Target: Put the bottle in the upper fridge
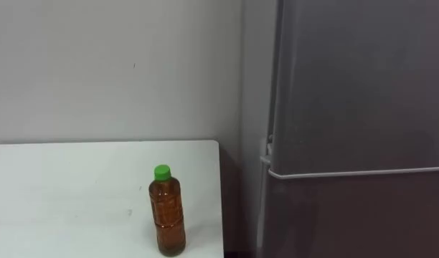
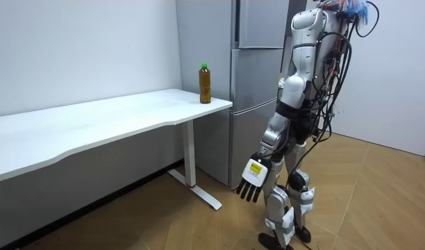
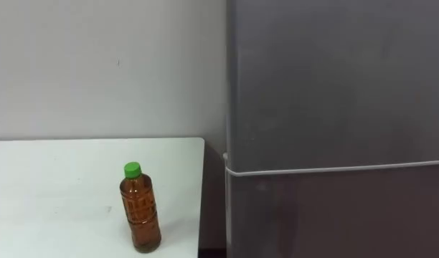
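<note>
1. The robot stands upright on the wooden floor [image 2: 379,194], facing the grey fridge [image 2: 257,76] and the end of the white table [image 2: 94,121].
2. Its left hand [image 2: 253,182] hangs low beside its leg, fingers straight and spread apart, pointing at the floor and holding nothing.
3. The bottle [image 1: 168,211] is not in that hand. It stands upright on the table, well above the hand and further towards the room view's left, well apart from it.
4. The bottle holds brown liquid and has a green cap [image 1: 162,171] screwed on.
5. It stands near the table's corner, by the edge closest to the fridge, with a narrow gap between that edge and the fridge's side.
6. The fridge rises ahead of the hand and far above it, and both doors seen from the head are closed.
7. The upper door [image 1: 363,79] meets the lower door [image 1: 363,215] at a pale seam that runs about level with the bottle's cap.
8. A plain white wall [image 1: 112,64] stands behind the table and the bottle.
</note>
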Available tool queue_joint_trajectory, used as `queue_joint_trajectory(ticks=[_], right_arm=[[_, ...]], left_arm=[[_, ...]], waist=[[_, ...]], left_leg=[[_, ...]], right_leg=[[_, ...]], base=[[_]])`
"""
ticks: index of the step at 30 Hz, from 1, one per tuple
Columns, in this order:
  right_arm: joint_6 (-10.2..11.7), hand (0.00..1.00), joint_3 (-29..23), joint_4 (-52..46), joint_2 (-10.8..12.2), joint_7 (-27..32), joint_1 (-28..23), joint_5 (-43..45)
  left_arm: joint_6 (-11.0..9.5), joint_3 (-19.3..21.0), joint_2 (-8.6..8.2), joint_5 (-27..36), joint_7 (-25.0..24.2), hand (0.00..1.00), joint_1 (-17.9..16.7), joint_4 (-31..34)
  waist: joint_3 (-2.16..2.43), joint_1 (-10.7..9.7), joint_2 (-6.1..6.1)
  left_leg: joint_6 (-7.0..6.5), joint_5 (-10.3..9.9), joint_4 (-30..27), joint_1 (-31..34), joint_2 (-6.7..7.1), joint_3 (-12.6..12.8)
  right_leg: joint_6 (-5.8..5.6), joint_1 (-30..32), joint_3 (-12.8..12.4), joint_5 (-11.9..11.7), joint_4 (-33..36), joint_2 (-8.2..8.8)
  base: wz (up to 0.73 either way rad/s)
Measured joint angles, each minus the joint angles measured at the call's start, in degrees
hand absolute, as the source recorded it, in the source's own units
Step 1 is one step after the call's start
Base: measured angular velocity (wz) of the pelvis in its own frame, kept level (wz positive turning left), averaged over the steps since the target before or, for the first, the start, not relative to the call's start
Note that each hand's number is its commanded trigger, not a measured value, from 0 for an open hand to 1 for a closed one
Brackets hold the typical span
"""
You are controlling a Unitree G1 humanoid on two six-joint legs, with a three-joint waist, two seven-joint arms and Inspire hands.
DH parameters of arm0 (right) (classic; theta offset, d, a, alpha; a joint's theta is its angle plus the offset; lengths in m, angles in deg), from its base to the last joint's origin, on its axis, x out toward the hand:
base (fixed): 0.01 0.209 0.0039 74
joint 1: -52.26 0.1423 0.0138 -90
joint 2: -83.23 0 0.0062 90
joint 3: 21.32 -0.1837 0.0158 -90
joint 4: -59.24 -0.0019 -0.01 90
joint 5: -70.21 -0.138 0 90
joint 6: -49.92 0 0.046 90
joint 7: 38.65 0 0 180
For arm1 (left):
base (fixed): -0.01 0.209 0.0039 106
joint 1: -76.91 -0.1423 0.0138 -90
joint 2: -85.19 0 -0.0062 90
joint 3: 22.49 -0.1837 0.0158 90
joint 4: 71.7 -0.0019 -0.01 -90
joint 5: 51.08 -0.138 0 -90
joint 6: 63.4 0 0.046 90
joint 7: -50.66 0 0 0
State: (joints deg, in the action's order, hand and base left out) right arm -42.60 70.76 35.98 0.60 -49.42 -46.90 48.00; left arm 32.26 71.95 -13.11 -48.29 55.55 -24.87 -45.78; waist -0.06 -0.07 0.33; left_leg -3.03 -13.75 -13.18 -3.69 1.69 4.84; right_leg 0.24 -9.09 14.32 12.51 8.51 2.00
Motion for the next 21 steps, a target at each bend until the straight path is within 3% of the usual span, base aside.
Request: queue_joint_trajectory(ticks=[6, 21], right_arm=[[0.0, 0.0, -0.1, 0.1, 0.0, -0.2, 0.0, 0.0], [0.0, 0.0, -0.1, -0.1, 0.0, -0.1, 0.1, 1.3]], left_arm=[[-1.0, 0.1, -0.05, -0.9, 2.0, 0.0, 0.0, 0.0], [-1.0, 0.2, -0.09, -1.1, 4.8, 0.0, -0.3, 1.3]], waist=[[-0.02, 0.0, 0.02], [0.06, 0.0, 0.12]], left_leg=[[0.0, 0.0, 0.1, 0.0, 0.0, -0.1], [0.01, 0.0, 0.5, -0.1, 0.06, -0.1]], right_leg=[[-0.02, 0.1, 0.0, 0.0, -0.1, -0.01], [-0.03, 0.0, -0.2, 0.0, -0.7, -0.35]], base=[[0.0], [0.0]])
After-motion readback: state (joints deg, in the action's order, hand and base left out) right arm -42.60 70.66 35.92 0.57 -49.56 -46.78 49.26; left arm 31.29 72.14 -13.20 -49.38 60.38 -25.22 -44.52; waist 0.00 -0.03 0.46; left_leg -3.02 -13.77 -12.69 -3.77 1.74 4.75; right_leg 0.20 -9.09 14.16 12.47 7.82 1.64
